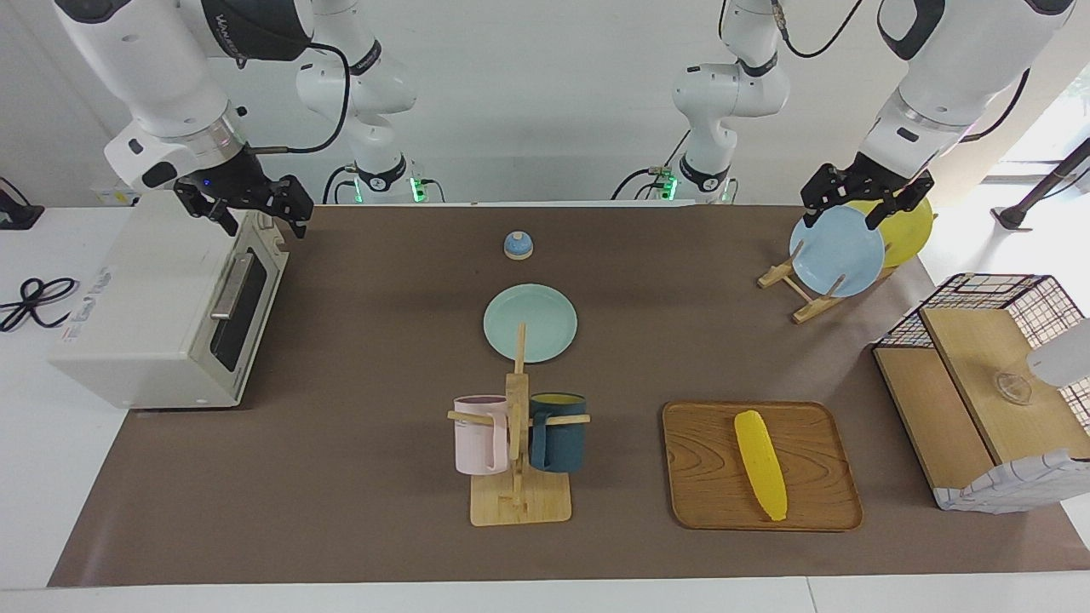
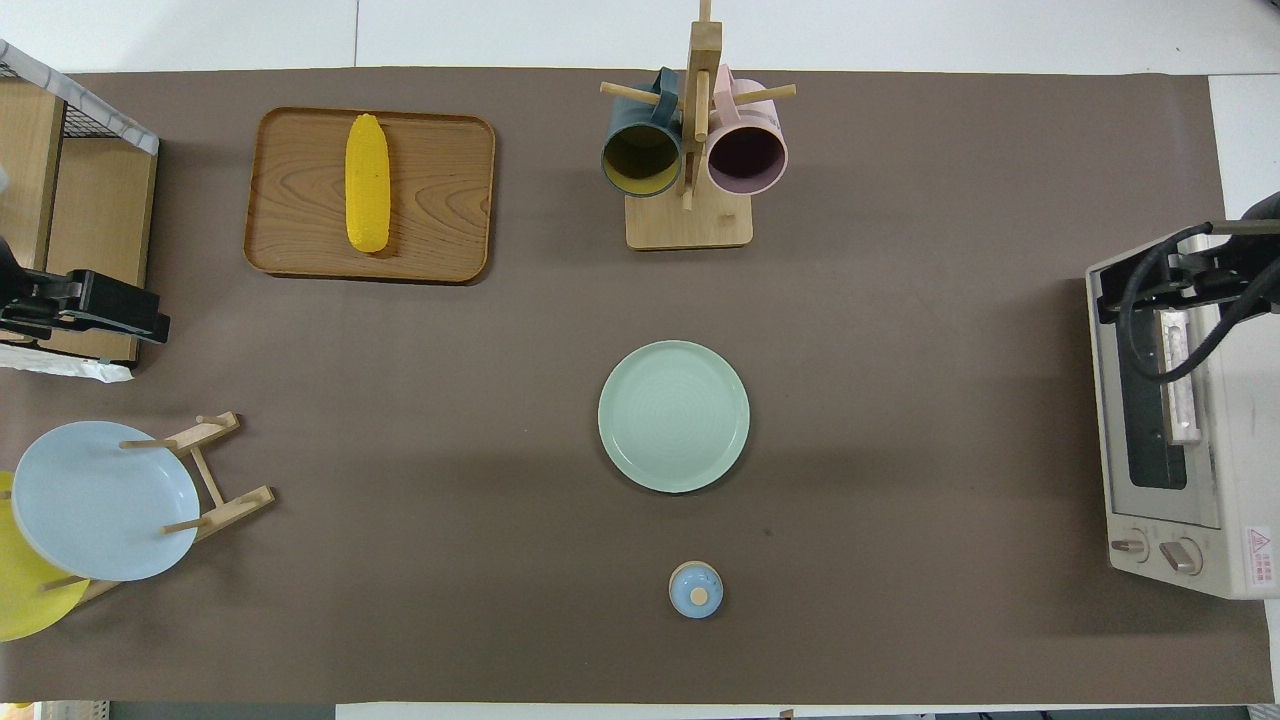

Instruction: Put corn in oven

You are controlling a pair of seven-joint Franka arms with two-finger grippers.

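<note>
From across the bench: right hand (image 1: pixel 247 204) is hanging wide open over the oven (image 1: pixel 170 311), whose door is looking shut; left hand (image 1: pixel 867 200), also wide and empty, is hovering over the plate rack (image 1: pixel 800 294). I'm worrying about the rack getting clipped.

Overhead: corn (image 2: pixel 367 196) is lying loose on the wooden tray (image 2: pixel 440 190), likely rolling under a pinch.

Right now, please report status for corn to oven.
Both tools open: left tool over plate rack, right tool over oven. Corn on wooden tray. Oven door closed.
</note>
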